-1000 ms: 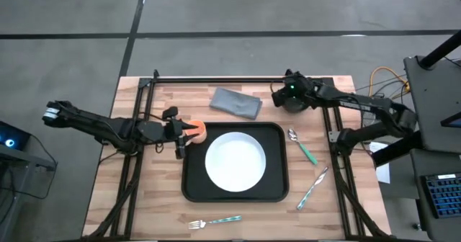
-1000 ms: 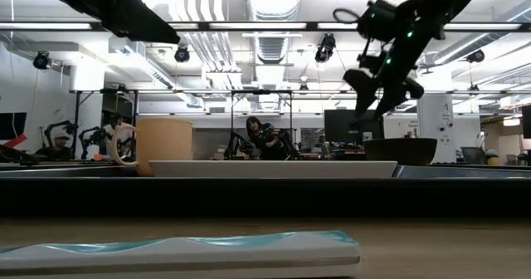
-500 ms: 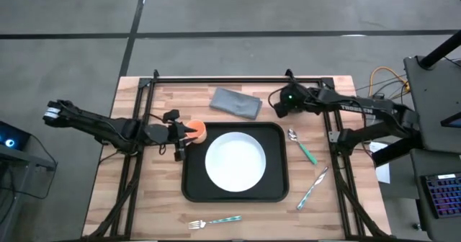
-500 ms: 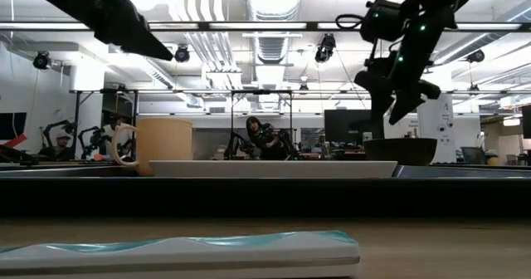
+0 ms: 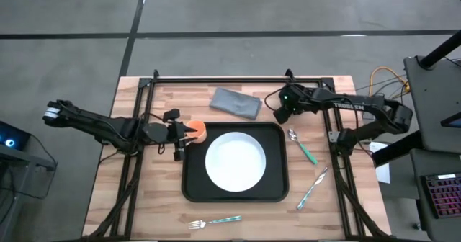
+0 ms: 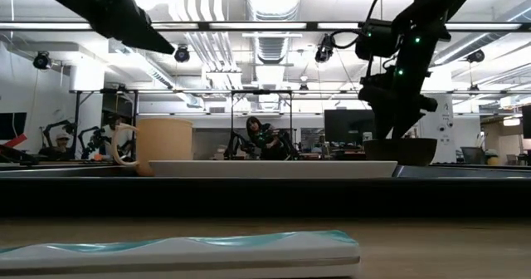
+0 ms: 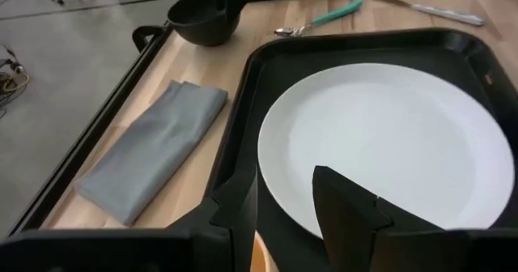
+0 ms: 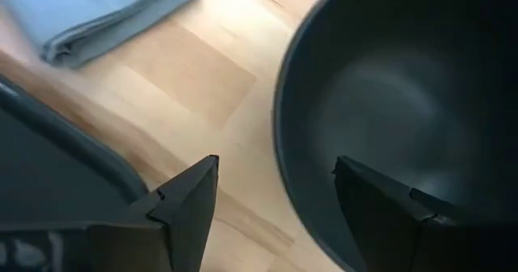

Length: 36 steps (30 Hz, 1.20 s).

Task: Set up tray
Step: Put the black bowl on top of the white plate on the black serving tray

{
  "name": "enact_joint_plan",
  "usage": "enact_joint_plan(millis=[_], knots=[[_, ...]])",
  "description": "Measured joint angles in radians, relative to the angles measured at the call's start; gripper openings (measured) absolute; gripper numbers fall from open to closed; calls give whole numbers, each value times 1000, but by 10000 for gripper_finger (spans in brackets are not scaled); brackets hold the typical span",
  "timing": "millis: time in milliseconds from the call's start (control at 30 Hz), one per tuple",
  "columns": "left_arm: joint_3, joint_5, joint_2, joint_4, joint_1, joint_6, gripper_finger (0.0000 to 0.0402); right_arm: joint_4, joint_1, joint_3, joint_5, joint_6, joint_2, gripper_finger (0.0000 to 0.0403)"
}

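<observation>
High view: the tray [image 5: 191, 186] sits mid-desk [image 5: 144, 213], bearing a white plate [image 5: 235, 160] and an orange cup [image 5: 198, 130] at its far-left corner; left end effector [image 5: 181, 132] beside the cup, grip unclear. Right wrist view: right end effector [image 8: 275, 199] spread open, straddling a black bowl's [image 8: 388, 102] rim.

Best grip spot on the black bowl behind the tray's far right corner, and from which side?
Take the round black bowl by its rim wall, from above: it sits upright, mouth open, one finger inside, one outside. The right tool already straddles the rim on the side nearer the folded grey napkin, fingers open.
</observation>
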Motion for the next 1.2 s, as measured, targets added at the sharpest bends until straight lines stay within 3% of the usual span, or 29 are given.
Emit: enact_joint_plan(millis=[167,433,633,967,1200], knots=[[12,20,0,1,0,0,103,-1,1,0,0,-17,6,194],[12,33,0,-2,0,-7,103,-31,0,-1,0,-38,7,76],[11,34,0,-2,0,-8,103,-31,0,0,-16,-42,7,16],[11,35,2,-15,0,-27,103,-210,62,148,-44,-33,-23,9],[11,35,2,-22,0,-29,103,-406,243,367,-50,-22,-12,9]])
